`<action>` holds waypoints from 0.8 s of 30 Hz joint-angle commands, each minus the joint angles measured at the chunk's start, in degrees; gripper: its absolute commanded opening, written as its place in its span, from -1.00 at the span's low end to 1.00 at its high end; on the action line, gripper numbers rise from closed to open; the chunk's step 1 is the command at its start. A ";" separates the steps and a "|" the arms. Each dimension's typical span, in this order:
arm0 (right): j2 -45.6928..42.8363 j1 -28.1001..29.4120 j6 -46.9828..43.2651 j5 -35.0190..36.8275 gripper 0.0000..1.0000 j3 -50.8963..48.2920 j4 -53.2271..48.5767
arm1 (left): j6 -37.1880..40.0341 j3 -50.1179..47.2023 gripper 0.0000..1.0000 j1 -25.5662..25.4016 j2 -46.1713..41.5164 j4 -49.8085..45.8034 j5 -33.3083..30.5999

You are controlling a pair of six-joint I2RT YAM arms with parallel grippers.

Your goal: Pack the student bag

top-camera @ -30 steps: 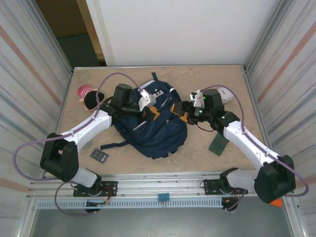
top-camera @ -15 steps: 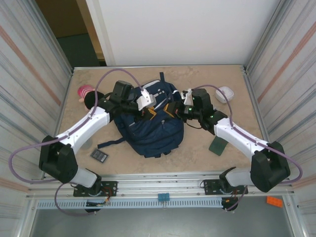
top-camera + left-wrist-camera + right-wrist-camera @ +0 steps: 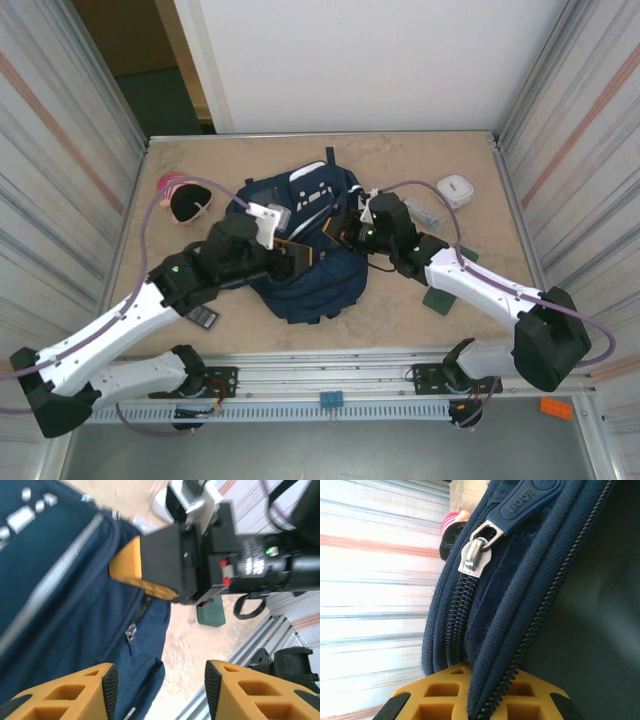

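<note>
- The large navy-blue fabric student bag [image 3: 315, 285] with white patches lies flat in the middle of the tan table [image 3: 400, 165], between the 2 arms.
- The right gripper [image 3: 338, 232] is clamped on the bag's zippered rim. In its wrist view, a fold of navy cloth and zip teeth runs between the 2 yellow fingers [image 3: 452, 675], just below the silver metal zip slider [image 3: 476, 555] and its navy rubber pull tab [image 3: 530, 497]. This pinch probably pins the rim so the zip can be worked.
- The left gripper [image 3: 159, 686] hangs over the bag's front panel, close beside the right one. Its jaws are apart with nothing between them, so I judge it free to go for the pull.
- I cannot tell what is in the bag, as the right wrist view shows only its dark inside. The teeth by the slider look meshed.
- Several things lie on the table outside the bag. A pink-and-black plush toy [image 3: 180, 198] is to its left and a small dark flat card [image 3: 203, 316] is by the left arm. A white rounded object [image 3: 455, 188] and a dark green flat rectangle [image 3: 440, 295] are to its right.
</note>
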 commanded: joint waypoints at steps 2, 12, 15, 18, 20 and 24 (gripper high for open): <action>-1.68 1.41 0.47 4.35 -1.00 3.31 3.86 | -15.76 -0.67 0.05 -4.87 5.93 -2.86 -9.46; -1.71 3.42 0.59 4.77 -1.00 4.02 3.51 | -22.48 0.74 0.03 -8.30 13.40 -1.72 -15.65; -1.65 3.88 0.61 4.72 -1.00 4.52 3.50 | -23.40 1.69 -0.06 -8.32 15.07 -2.53 -17.10; -1.75 4.14 0.61 4.63 -1.00 4.78 3.20 | -23.39 2.40 -0.14 -8.32 16.11 -2.40 -19.27; -2.01 4.35 0.52 4.74 -1.00 4.86 2.51 | -22.71 3.35 -0.24 -8.24 16.91 -2.47 -21.07; -2.95 4.42 0.18 5.48 -1.00 4.82 0.34 | -21.52 4.72 -0.44 -7.76 17.92 -2.94 -22.22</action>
